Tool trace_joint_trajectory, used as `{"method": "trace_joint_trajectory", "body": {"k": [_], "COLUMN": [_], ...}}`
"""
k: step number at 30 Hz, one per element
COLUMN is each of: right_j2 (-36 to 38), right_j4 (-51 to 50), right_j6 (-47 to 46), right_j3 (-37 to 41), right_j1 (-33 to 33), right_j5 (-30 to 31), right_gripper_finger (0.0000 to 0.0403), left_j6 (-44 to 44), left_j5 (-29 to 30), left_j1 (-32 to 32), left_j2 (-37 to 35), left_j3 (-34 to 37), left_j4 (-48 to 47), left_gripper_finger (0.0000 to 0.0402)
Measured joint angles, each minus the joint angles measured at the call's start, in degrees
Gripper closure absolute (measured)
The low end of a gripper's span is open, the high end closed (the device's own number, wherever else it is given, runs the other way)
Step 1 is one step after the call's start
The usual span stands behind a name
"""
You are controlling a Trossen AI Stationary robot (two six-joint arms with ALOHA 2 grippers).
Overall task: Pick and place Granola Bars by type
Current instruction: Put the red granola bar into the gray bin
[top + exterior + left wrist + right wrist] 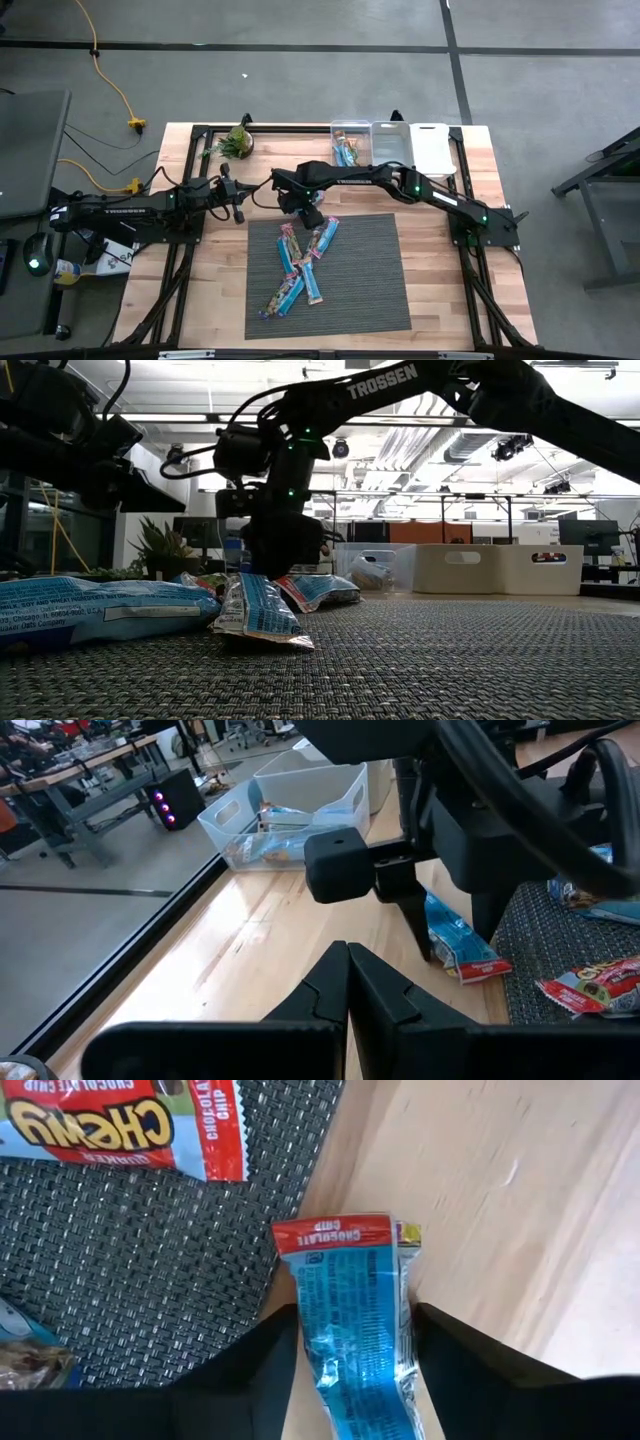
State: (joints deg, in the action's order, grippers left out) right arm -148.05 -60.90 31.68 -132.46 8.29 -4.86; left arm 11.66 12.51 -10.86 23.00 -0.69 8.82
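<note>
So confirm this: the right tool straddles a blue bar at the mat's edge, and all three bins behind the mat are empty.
Not quite. The right tool does straddle the blue bar at the edge of the mat. But the bins are not all empty: the high view shows the leftmost bin already holding bars. The other two look empty.

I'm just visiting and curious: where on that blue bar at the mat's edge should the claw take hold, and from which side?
Across the narrow middle, from straight above. The blue bar lies flat, just off the grey mat, so only its long edges offer grip. The right claw already straddles them, fingers open either side.
</note>
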Motion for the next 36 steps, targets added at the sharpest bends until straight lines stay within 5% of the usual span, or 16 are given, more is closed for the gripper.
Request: {"method": "trace_joint_trajectory", "body": {"k": [15, 26, 36], "right_j2": [0.21, 2.97, 10.04], "right_j4": [0.07, -2.56, -1.40], "right_j6": [-3.48, -7.19, -15.26], "right_j3": [0.14, 0.26, 0.14], "right_j1": [0.07, 0.11, 0.07], "right_j5": [1.07, 8.64, 8.11], "right_gripper_finger": [0.0325, 0.0332, 0.0332], "left_j6": [-0.02, 0.00, 0.00], "left_j5": [0.00, 0.00, 0.00], "left_j1": [0.01, -0.01, 0.00], "left_j2": [0.00, 0.00, 0.00], "left_j3": [0.00, 0.00, 0.00], "left_j4": [0.02, 0.02, 0.02], "left_gripper_finger": [0.0401, 0.0401, 0.0401]}}
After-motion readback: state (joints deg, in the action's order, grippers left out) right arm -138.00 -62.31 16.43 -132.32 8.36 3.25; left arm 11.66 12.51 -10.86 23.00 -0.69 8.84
